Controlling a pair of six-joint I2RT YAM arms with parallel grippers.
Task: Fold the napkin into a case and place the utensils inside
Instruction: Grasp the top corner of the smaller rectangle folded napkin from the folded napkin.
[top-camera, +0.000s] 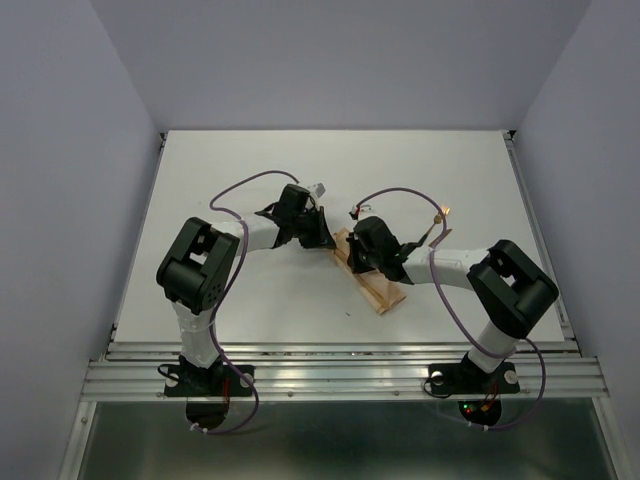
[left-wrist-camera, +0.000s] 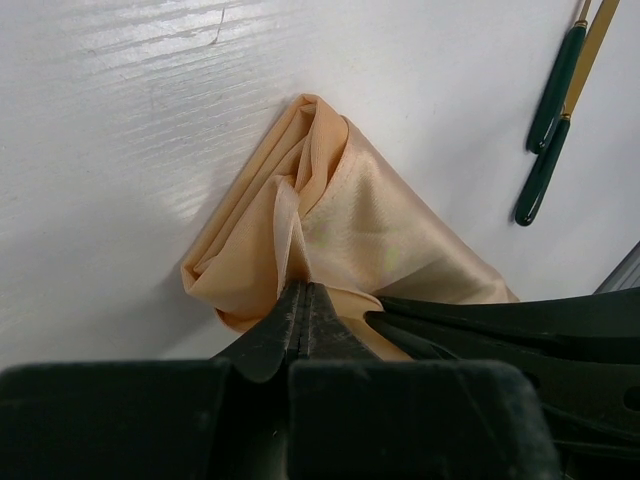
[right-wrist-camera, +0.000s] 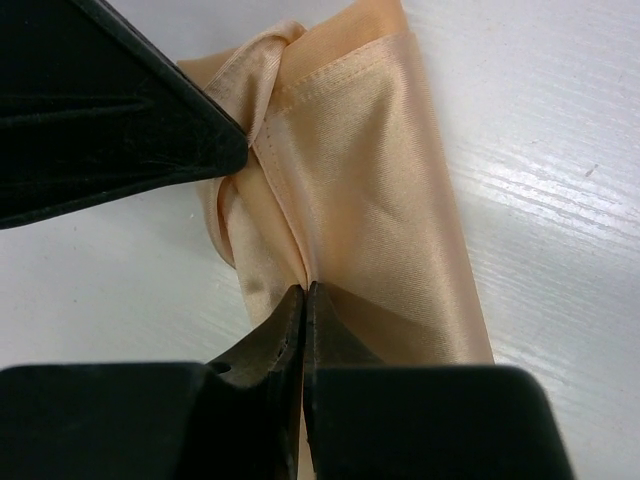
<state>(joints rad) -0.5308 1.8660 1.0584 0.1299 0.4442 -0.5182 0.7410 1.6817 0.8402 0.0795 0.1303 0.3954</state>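
While walls (top-camera: 60, 150) hem the white table (top-camera: 250, 160), left tool (left-wrist-camera: 305, 292) and right tool (right-wrist-camera: 305, 293) pinch napkin (left-wrist-camera: 375, 225).

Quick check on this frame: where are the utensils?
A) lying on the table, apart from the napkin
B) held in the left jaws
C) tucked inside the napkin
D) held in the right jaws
A: in the left wrist view the utensils lie on the table with a bare gap between them and the napkin. The left jaws and the right jaws are each shut on cloth only.
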